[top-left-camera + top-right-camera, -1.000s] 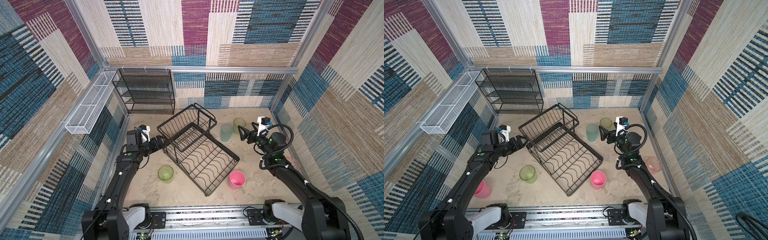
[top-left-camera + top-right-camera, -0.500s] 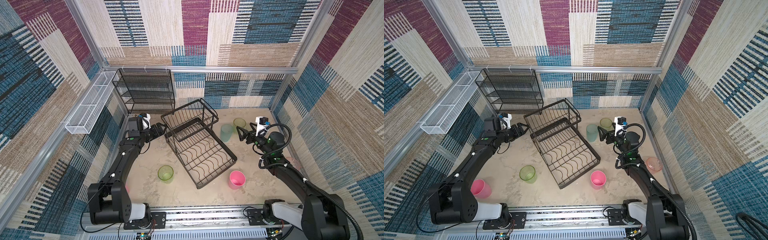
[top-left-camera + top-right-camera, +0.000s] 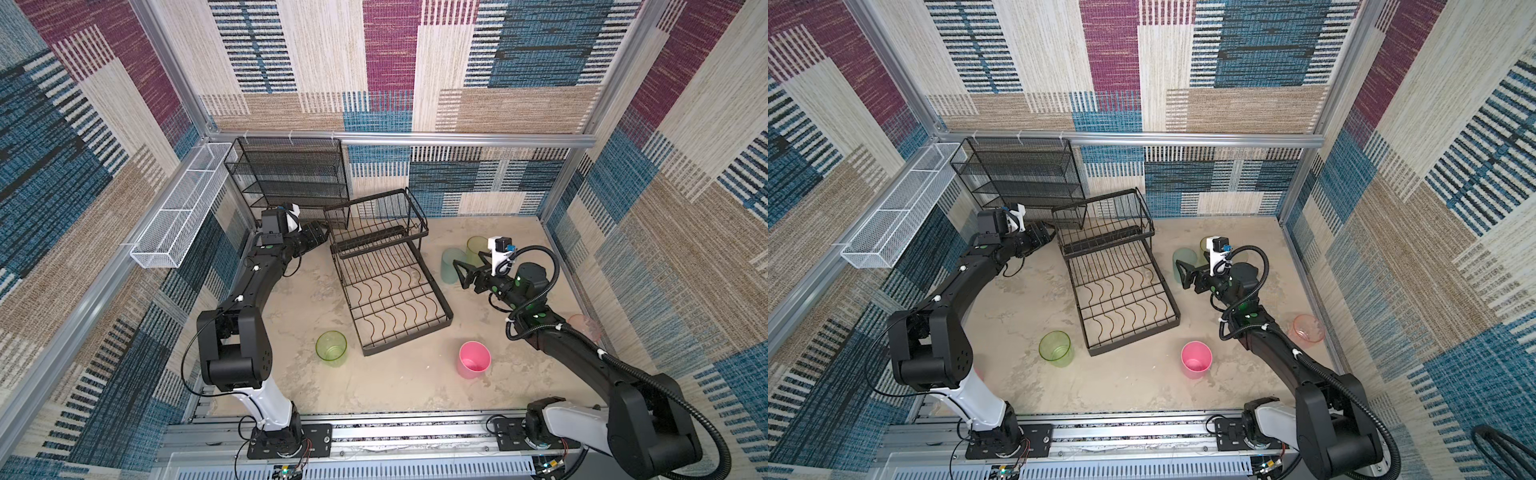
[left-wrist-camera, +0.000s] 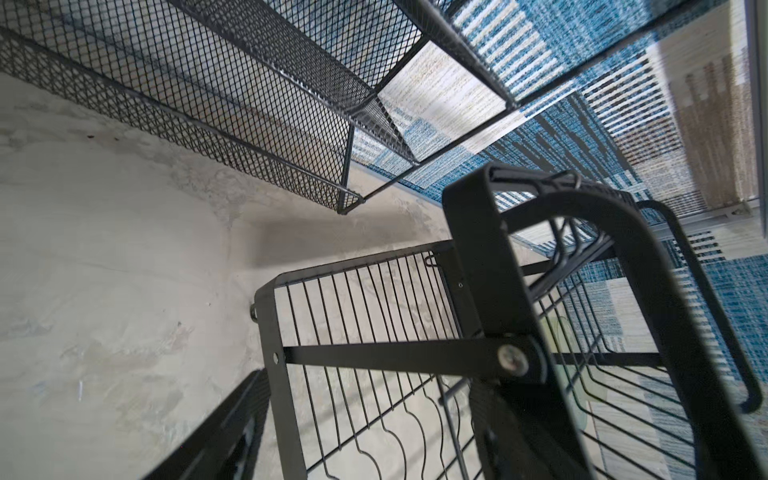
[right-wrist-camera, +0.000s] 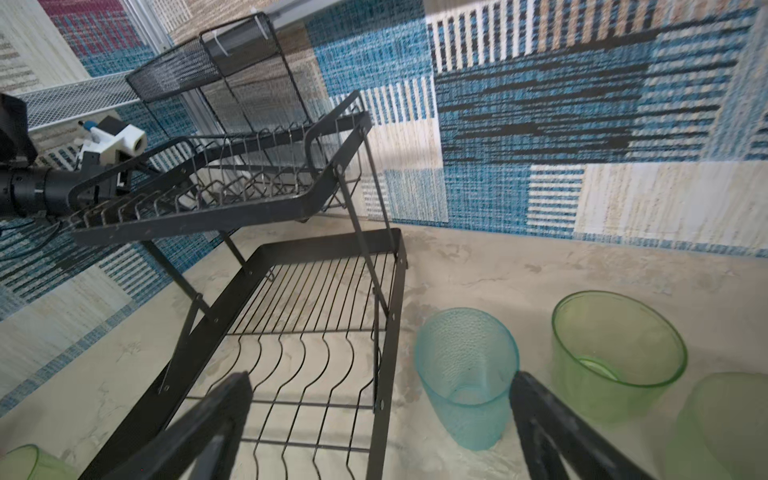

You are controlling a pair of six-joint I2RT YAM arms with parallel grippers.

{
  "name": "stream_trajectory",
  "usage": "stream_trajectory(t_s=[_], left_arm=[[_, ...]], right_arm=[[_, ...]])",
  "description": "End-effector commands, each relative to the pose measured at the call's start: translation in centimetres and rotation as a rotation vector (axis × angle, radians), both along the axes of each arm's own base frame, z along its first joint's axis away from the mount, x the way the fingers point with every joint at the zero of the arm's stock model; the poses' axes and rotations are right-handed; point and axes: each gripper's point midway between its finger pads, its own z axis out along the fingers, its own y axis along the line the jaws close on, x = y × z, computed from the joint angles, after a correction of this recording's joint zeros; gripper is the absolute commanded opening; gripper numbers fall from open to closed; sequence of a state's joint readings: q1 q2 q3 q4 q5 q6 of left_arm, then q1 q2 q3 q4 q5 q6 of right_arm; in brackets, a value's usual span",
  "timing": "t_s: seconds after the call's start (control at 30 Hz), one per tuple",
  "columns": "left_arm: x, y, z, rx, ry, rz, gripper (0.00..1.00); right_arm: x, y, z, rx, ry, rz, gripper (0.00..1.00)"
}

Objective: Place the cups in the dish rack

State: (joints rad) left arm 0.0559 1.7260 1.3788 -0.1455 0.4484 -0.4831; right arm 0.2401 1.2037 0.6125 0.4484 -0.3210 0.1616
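The black wire dish rack (image 3: 376, 242) (image 3: 1133, 337) stands in mid-floor with no cups in it. My left gripper (image 3: 322, 232) (image 4: 374, 415) is at its back left corner, open, with the corner upright (image 4: 282, 374) between the fingers. My right gripper (image 3: 460, 275) (image 5: 380, 380) hangs open beside the pale teal cup (image 3: 451, 266) (image 5: 465, 374), which stands below and clear of the fingers. A yellow-green cup (image 3: 476, 247) (image 5: 615, 353) stands behind it. Another yellow-green cup (image 3: 331, 348), a pink cup (image 3: 473, 359) and a reddish-pink cup (image 3: 1307, 328) stand apart on the floor.
A black fine-mesh shelf unit (image 3: 291, 174) stands against the back wall, close behind my left gripper. A white mesh trough (image 3: 178, 208) hangs on the left wall. Patterned walls close in all sides, and the arms' base rail (image 3: 374, 432) runs along the front.
My left gripper moved toward the back wall and the rack's back end swung with it, turning the rack straighter. My right gripper crept slightly closer to the teal cup.
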Motion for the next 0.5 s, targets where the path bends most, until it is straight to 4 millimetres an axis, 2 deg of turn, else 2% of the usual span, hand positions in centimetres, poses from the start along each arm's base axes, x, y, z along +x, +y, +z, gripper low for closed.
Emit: stream_trajectory(t_s=[0.0,0.2,0.47], left_arm=[[0.2,0.0,1.5,0.000,-0.044,-0.006,0.79],[-4.0,0.9,1.1,0.082,0.013,0.018,0.79],[-12.2,3.2,-1.0,0.188,0.169,0.132,0.79]], right_arm=[[0.0,0.5,-0.2,-0.021,0.002,-0.009,1.00],[0.0,1.2,-0.7,-0.046,0.038,-0.021,1.00],[0.0,1.6,-1.5,-0.058,0.088,-0.038,1.00]])
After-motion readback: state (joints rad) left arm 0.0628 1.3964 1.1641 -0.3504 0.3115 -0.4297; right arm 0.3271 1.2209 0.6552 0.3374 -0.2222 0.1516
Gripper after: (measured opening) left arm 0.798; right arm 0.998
